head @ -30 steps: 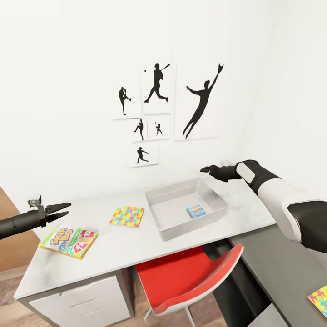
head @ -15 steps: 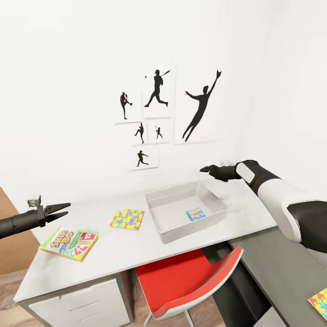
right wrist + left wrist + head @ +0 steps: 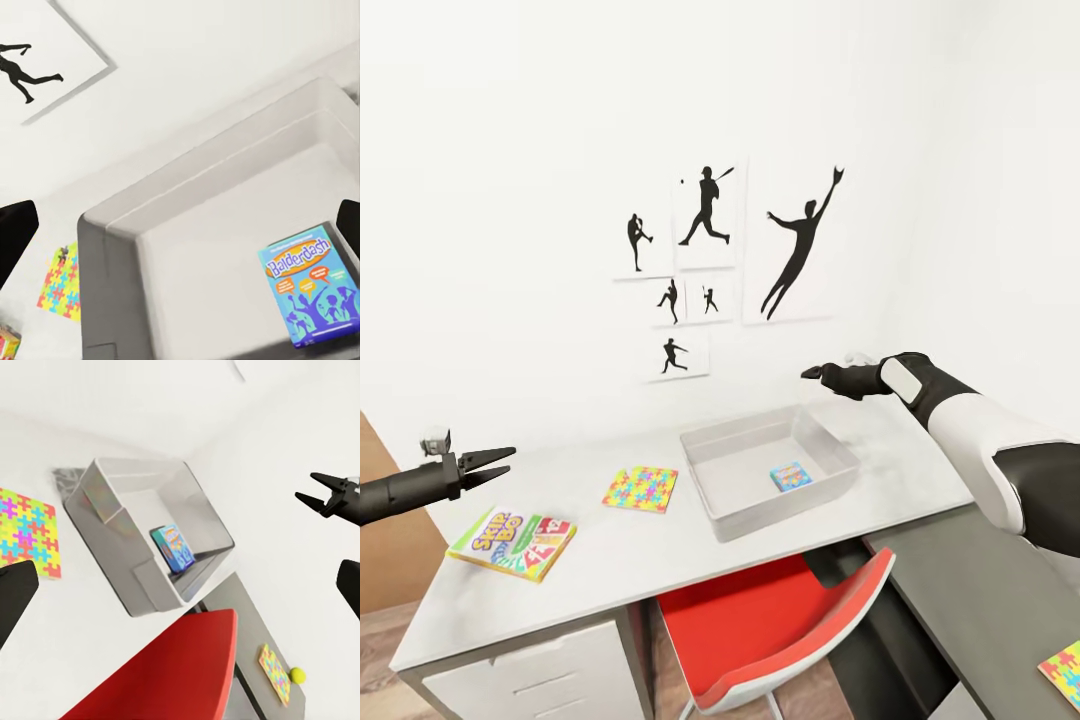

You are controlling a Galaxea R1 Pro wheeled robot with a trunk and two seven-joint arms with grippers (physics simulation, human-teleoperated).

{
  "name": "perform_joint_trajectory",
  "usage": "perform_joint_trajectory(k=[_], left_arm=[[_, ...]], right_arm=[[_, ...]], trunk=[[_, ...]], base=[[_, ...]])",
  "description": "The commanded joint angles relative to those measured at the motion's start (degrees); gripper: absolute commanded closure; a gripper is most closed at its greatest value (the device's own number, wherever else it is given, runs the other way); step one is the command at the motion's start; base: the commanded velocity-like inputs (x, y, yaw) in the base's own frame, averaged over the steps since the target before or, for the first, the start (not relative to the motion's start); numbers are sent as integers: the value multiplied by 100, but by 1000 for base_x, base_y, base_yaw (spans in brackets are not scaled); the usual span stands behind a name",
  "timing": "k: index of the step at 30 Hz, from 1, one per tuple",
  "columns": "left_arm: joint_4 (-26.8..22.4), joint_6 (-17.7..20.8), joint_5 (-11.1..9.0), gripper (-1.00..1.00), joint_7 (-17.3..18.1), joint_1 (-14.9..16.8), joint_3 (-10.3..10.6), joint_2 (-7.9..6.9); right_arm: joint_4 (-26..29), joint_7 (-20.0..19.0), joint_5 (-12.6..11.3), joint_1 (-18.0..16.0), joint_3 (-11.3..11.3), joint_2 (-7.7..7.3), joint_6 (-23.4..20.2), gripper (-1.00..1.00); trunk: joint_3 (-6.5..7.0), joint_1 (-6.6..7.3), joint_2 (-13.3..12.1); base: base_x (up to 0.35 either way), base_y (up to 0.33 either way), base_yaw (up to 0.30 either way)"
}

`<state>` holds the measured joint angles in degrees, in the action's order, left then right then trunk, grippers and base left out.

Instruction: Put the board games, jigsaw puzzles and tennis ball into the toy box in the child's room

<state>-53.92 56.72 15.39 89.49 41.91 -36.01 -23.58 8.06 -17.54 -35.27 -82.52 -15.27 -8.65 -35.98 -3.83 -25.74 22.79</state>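
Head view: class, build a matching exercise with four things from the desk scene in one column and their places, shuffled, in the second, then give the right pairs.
Column one:
1. Skip-Bo box
2. Balderdash box
3. jigsaw puzzle
4. red chair

Column two:
A. inside the toy box
B. tucked under the desk's front edge
C. on the desk top between the Skip-Bo box and the toy box
D. on the desk top nearest the left gripper

Pairs: 1-D, 2-A, 3-C, 4-B
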Motion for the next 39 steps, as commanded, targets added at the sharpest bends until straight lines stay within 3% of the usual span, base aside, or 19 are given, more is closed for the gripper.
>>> perform_joint_trajectory(k=[1, 39], left_arm=[[-4, 59, 61, -100, 51, 7, -11, 2], [-4, 50, 61, -100, 51, 6, -11, 11]], right_arm=[[3, -22, -17, -5, -47, -5, -14, -100], [3, 93, -15, -1, -52, 1, -11, -100]], trunk=[[-4, -4, 13], [356, -4, 13]], base=[[0, 0, 0], [-1, 0, 0]])
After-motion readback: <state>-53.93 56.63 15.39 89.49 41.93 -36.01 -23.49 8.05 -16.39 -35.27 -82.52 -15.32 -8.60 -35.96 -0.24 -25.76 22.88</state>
